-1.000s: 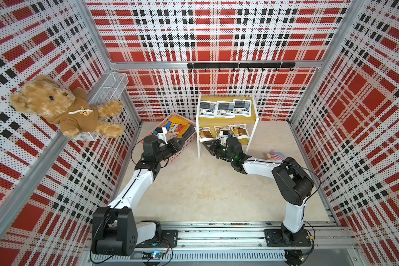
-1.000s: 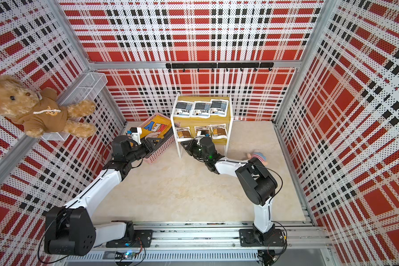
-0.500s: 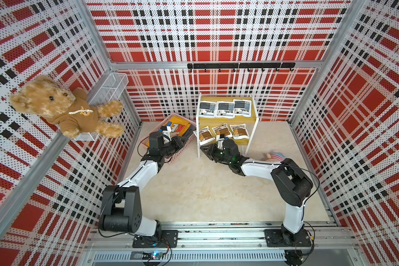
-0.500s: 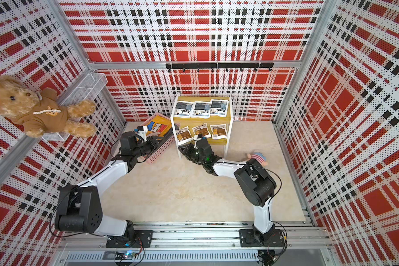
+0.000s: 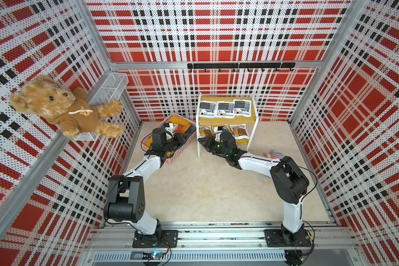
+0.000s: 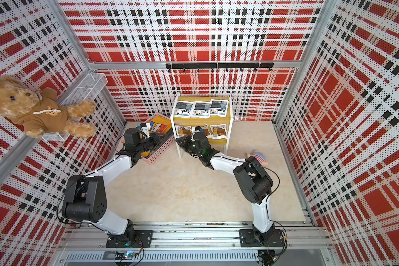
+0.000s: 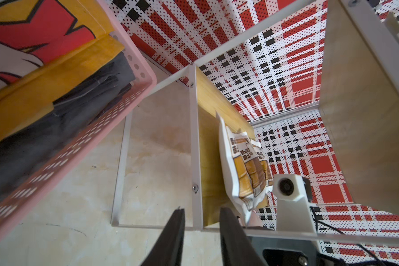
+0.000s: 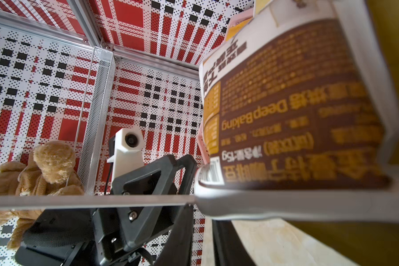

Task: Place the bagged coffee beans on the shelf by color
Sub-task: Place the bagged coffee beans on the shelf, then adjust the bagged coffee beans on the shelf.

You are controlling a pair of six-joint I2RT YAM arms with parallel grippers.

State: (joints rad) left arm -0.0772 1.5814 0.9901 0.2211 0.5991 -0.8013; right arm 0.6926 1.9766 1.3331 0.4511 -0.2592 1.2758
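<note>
Currently all 6 pouches lie on the shelf (image 5: 228, 119), which stands on the tabletop (image 5: 205, 184) against the back wall. The 3 grey-blue pouches (image 5: 225, 109) sit in a row on the upper board and the 3 brown pouches (image 5: 240, 131) on the lower board.

The brown pouch nearest the pink basket (image 7: 78, 149) fills the right wrist view (image 8: 286, 110). Its dark brown panel carries orange print, seen upside down: "Deep Baking" reads clearly, "15g" sits lower, and a barcode is at the corner. The Chinese lines are too blurred to read.

The right gripper (image 8: 203, 216) is at that pouch's sealed front edge. Its jaws are narrow, and I cannot tell whether they pinch the seam or only touch it.

The left gripper (image 7: 202, 209) hangs over the end of the pink basket, facing the shelf's front leg. Its jaws stand a little apart with nothing between them.

The basket holds a folded yellow garment (image 7: 55, 76) with big red and white lettering that I cannot read, beside dark cloth.

A teddy bear (image 5: 55, 103) in a brown hoodie sits by a white wire basket (image 5: 111, 89) on the side wall.
</note>
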